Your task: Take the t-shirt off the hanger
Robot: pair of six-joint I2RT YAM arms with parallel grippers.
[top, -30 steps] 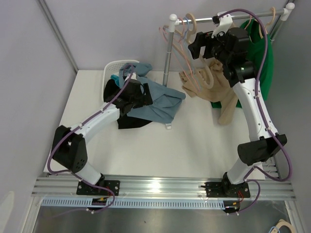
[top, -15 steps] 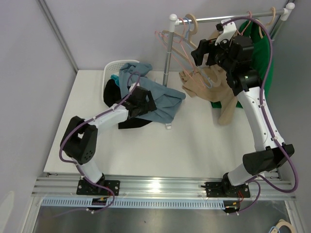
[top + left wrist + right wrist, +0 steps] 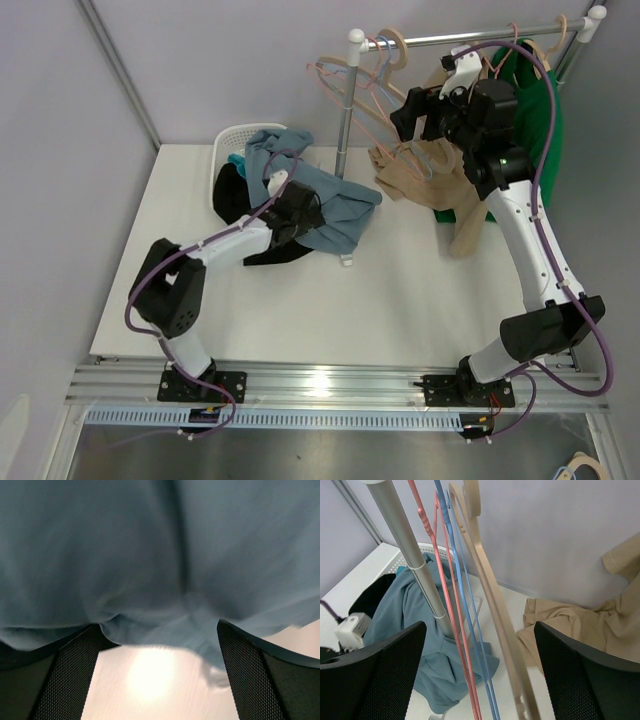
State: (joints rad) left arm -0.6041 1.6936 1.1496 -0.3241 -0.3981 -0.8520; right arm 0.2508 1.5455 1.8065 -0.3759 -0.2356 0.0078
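My right gripper (image 3: pixel 408 106) is up at the rail (image 3: pixel 450 38), its jaws spread wide with nothing held. In the wrist view, 2 thin wire hangers (image 3: pixel 462 625) and 1 wooden hanger (image 3: pixel 492 605) stand between the fingers. The beige t-shirt (image 3: pixel 430 165) droops just below and right of that claw, with its lower end down on the table (image 3: pixel 400 290). I cannot tell from here whether any part of it is on a hanger; folds hide the neck.

My worry is closing on the wrong thing. The hangers crowd together, so a pinch could trap 2 or 3 at once and drag the whole bunch along the rail. The upright post (image 3: pixel 410 545) is just beside the fingers, and a sideways sweep could knock it. If I pull the shirt while a sleeve is snagged, the cloth could stretch or the rack could tip.

The left gripper (image 3: pixel 159 627) is also wide open and empty, low over the table at the edge of the blue garment (image 3: pixel 340 205). Pushing forward would bunch that cloth toward the basket (image 3: pixel 235 135).
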